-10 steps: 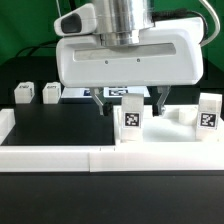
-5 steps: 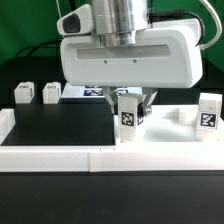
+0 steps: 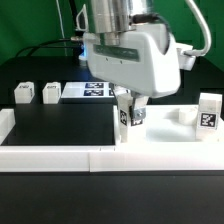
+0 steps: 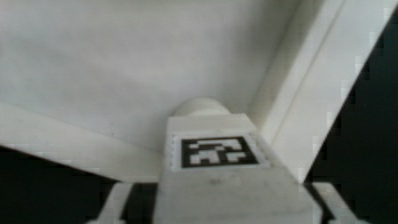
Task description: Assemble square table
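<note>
The white square table top (image 3: 165,137) lies at the exterior view's right, behind the border wall. One white tagged leg (image 3: 127,118) stands upright at its near left corner. My gripper (image 3: 129,110) is turned on its axis and its fingers close on this leg from both sides. In the wrist view the leg (image 4: 217,150) fills the space between my gripper's (image 4: 222,195) fingers, over the table top (image 4: 125,70) and its raised rim. Another leg (image 3: 208,111) stands at the far right. Two more legs (image 3: 22,93) (image 3: 50,93) stand at the left.
The marker board (image 3: 88,90) lies behind the black mat (image 3: 60,120), partly hidden by my hand. The long low white border wall (image 3: 60,157) runs along the front and up the left side.
My gripper stayed over the leg at the table top's corner, its fingers closed in on it, and the hand has turned about its vertical axis.
</note>
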Robot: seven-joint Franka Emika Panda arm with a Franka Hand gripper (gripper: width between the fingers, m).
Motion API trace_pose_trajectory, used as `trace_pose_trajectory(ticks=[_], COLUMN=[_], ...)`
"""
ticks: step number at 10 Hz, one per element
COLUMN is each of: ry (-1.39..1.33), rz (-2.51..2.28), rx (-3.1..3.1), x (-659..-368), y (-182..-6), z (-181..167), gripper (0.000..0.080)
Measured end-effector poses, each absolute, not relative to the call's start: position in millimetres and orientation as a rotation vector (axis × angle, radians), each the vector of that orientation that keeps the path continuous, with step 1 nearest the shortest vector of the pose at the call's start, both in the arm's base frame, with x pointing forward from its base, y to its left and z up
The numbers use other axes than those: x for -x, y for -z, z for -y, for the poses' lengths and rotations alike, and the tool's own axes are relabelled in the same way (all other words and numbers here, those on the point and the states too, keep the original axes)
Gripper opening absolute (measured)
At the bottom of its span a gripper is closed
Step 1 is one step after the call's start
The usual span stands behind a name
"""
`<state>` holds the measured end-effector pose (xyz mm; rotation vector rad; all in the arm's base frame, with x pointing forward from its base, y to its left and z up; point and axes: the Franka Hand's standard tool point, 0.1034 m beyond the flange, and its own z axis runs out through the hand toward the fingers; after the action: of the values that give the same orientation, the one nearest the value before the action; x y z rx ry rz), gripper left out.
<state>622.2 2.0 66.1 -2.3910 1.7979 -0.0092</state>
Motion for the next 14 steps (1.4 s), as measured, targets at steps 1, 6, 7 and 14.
trace_pose_trajectory(ticks=[1,6,7,14], ry=[-0.022,-0.119,-0.116,-0.014], rz=[-1.988,-2.394,-2.378,-1.687], rx=[2.211,1.672,1.694,2.406], x=[-622,-623,-623,-620], y=[-65.5,-63.2,-63.1,-64.2], z=[-2,-5,-5,-16], gripper=[0.029,0.029,0.029,0.0649])
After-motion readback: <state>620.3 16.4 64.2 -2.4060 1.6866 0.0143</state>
